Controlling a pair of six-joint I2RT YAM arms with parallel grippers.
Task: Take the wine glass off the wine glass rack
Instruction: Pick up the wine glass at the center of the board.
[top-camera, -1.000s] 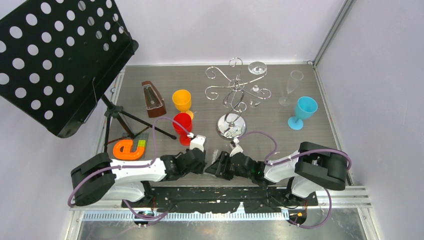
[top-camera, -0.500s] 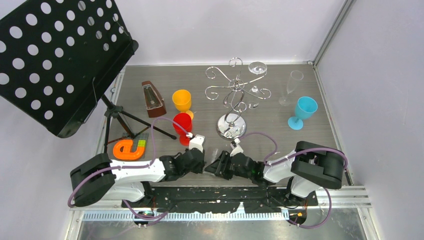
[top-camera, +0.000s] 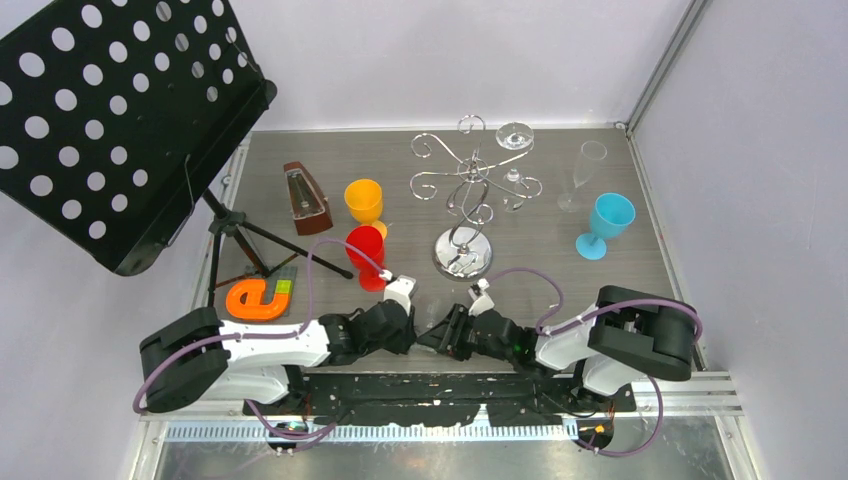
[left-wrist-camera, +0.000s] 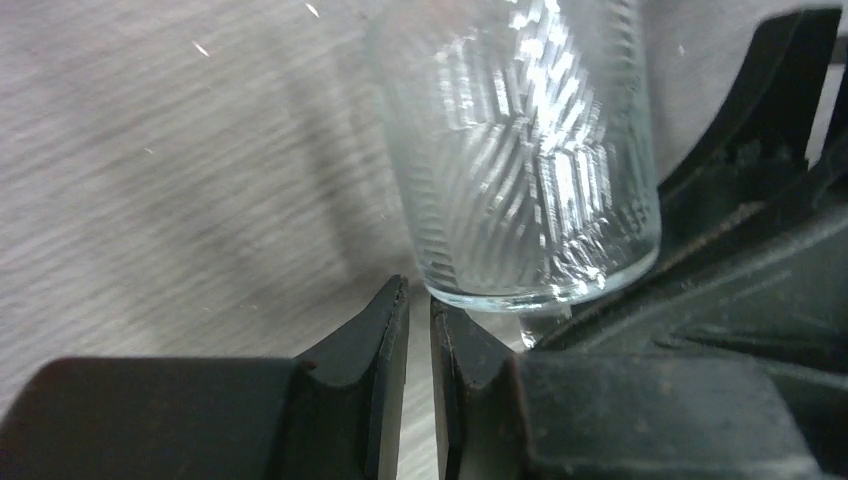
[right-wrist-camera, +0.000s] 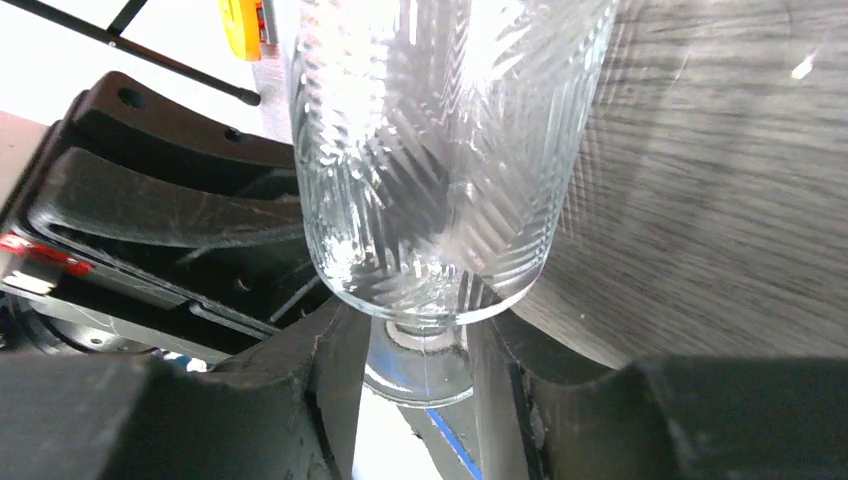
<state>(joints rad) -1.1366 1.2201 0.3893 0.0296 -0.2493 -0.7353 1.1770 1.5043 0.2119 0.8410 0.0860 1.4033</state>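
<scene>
The chrome wine glass rack (top-camera: 464, 196) stands at mid table on its round mirrored base. A clear wine glass (top-camera: 514, 136) hangs from its right rear arm. Both grippers are close in front of the rack, at the near edge. My right gripper (top-camera: 447, 333) (right-wrist-camera: 412, 345) is closing on the short stem of a ribbed clear stemmed glass (right-wrist-camera: 440, 150), which lies low over the table with its bowl pointing away. My left gripper (top-camera: 409, 334) (left-wrist-camera: 420, 305) is shut and empty, with its tips just under that glass's bowl (left-wrist-camera: 525, 150).
A red cup (top-camera: 365, 247) and an orange cup (top-camera: 364, 200) stand left of the rack, with a metronome (top-camera: 305, 198) beyond them. A blue goblet (top-camera: 605, 222) and a clear flute (top-camera: 583, 175) stand at the right. A music stand (top-camera: 120, 120) and an orange letter (top-camera: 257, 298) are at the left.
Both grippers have shifted slightly toward the near edge and a little right, staying tip to tip. The glass on the rack has not moved.
</scene>
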